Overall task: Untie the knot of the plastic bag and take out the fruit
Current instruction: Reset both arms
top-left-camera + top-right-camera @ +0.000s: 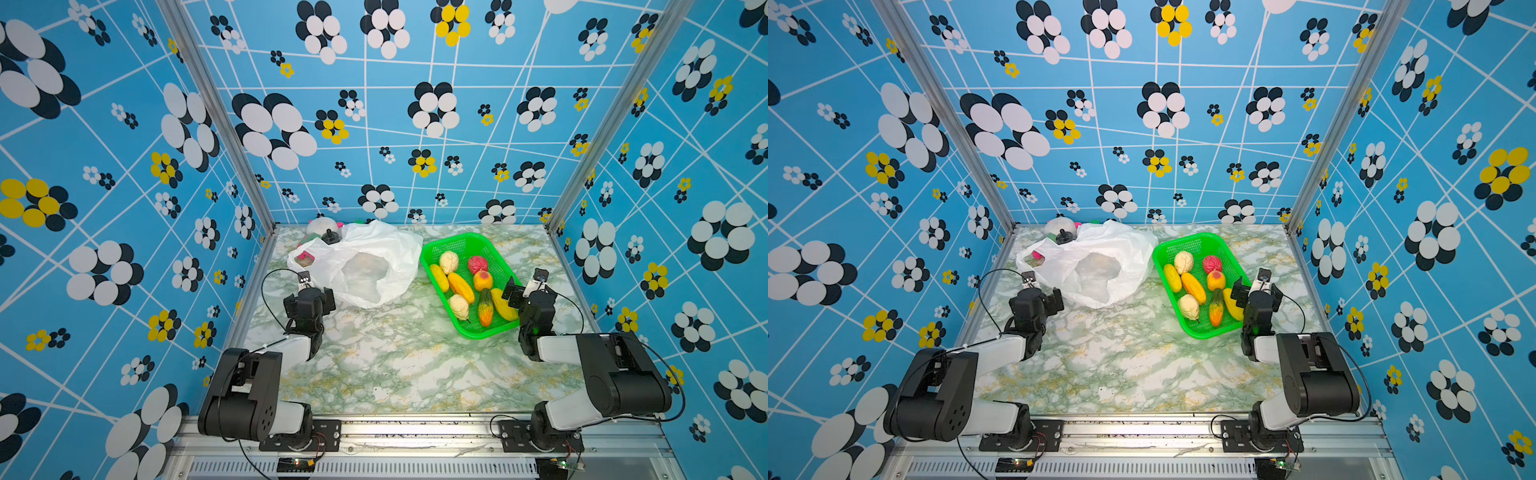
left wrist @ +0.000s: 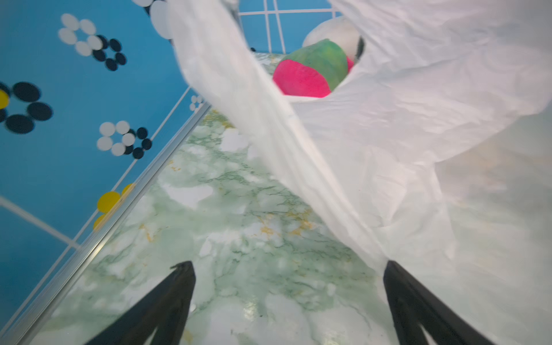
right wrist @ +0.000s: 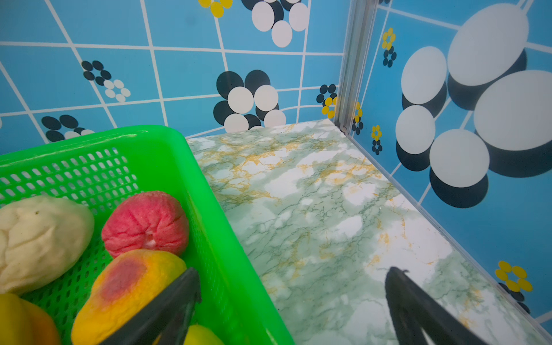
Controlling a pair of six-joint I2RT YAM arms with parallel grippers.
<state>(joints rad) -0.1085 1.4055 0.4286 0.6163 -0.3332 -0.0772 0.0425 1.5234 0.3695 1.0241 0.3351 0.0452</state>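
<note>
Blue walls printed with white, black and yellow flowers close in a green-veined marble-look surface (image 1: 395, 361) on three sides. The plastic bag (image 1: 374, 257) lies slack and crumpled at the back left of the surface, its mouth gaping toward the front in both top views. Behind it, near the back corner, sit a white plush toy (image 1: 322, 226) and a pink-green plush toy (image 2: 310, 71), the latter seen through a handle loop of the bag in the left wrist view.

The fruit (image 1: 469, 286) lies in a green basket (image 1: 478, 333) just right of the bag. It comprises two cream lumpy pieces, a red lumpy one (image 3: 146, 224), an orange one with a red blotch (image 3: 128, 286), yellow and orange oblong ones, and a banana (image 1: 503, 303) along the right wall.

The left tool (image 2: 288, 267) hovers at the bag's near-left edge with its fingers spread wide and nothing between them. One fingertip (image 2: 391, 268) meets the edge of the plastic, though actual contact cannot be told.

The right tool (image 3: 293, 271) is also spread wide and empty. It straddles the basket's right wall, one finger above the banana, the other above bare surface.
</note>
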